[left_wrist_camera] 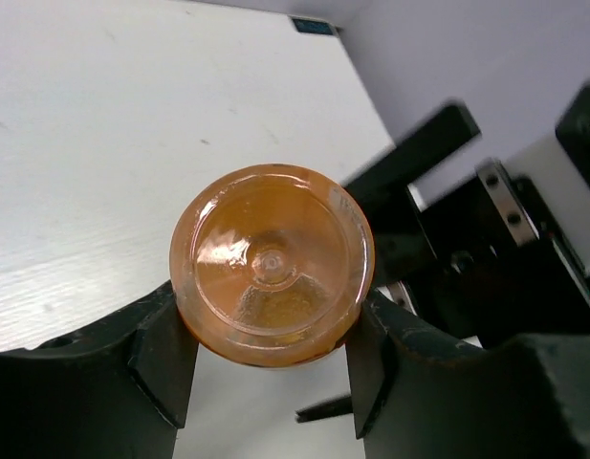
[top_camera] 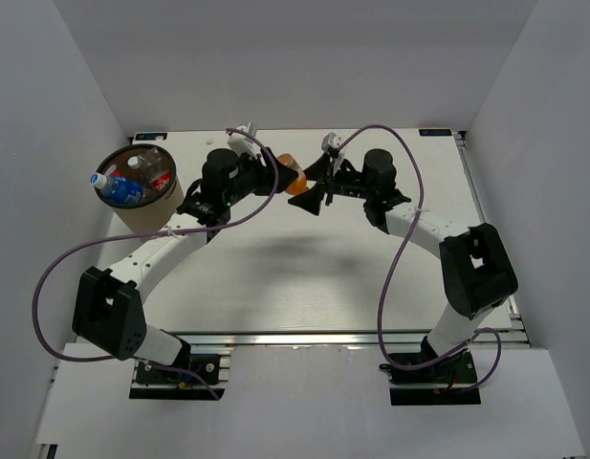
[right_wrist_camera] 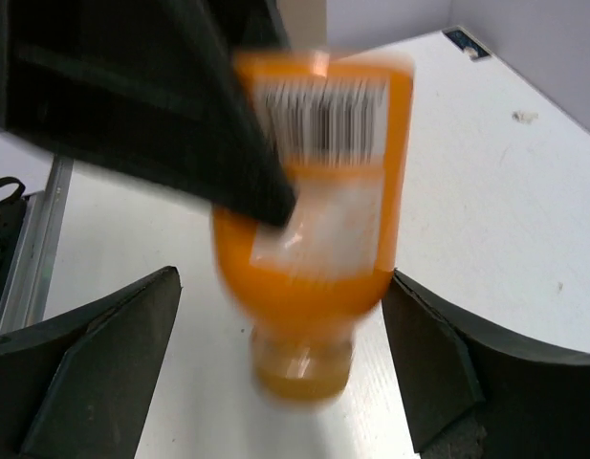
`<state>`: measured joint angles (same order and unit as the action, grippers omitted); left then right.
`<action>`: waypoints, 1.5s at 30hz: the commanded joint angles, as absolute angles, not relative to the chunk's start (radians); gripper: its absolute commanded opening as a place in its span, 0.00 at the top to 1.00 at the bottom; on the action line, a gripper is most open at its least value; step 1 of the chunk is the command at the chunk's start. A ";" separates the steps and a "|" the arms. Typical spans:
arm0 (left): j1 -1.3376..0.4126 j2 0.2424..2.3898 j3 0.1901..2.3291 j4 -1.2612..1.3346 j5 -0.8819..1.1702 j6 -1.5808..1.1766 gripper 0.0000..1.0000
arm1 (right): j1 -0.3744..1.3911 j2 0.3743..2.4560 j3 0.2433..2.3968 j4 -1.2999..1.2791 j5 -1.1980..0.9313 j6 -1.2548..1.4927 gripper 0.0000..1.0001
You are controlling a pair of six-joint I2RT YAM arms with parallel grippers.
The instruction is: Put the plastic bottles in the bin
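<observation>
A stubby orange plastic bottle [top_camera: 293,176] is held off the table between the two arms. My left gripper [top_camera: 281,176] is shut on it. The left wrist view shows the bottle's round base [left_wrist_camera: 272,263] pinched between my left gripper's [left_wrist_camera: 271,316] two fingers. My right gripper [top_camera: 312,187] is open, with its fingers spread on either side of the same bottle. In the right wrist view the bottle [right_wrist_camera: 314,229] is blurred, cap end down, between my right gripper's [right_wrist_camera: 280,287] wide-apart fingers, which do not touch it. The brown round bin [top_camera: 149,203] stands at the far left.
The bin holds several bottles, among them a clear one with a blue label [top_camera: 119,188] and one with a red label [top_camera: 158,174]. White walls enclose the table on the left, back and right. Purple cables loop over both arms.
</observation>
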<state>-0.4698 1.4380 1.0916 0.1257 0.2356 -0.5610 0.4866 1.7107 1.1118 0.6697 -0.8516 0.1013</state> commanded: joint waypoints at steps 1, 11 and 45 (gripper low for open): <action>-0.434 1.381 1.227 0.025 -0.045 -0.460 0.91 | 0.491 1.634 1.051 0.687 -0.804 0.089 0.11; -0.048 1.307 1.480 -0.351 -0.337 -0.411 0.92 | 0.433 1.559 0.934 0.611 -0.703 0.106 0.11; 0.048 1.299 1.246 -0.604 -0.594 -0.621 0.43 | 0.382 1.572 0.877 0.581 -0.690 0.130 0.11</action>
<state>0.0383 1.3334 1.2617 -0.5686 -0.6125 -0.5961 0.3855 1.5845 0.8677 0.5488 -0.6769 0.1177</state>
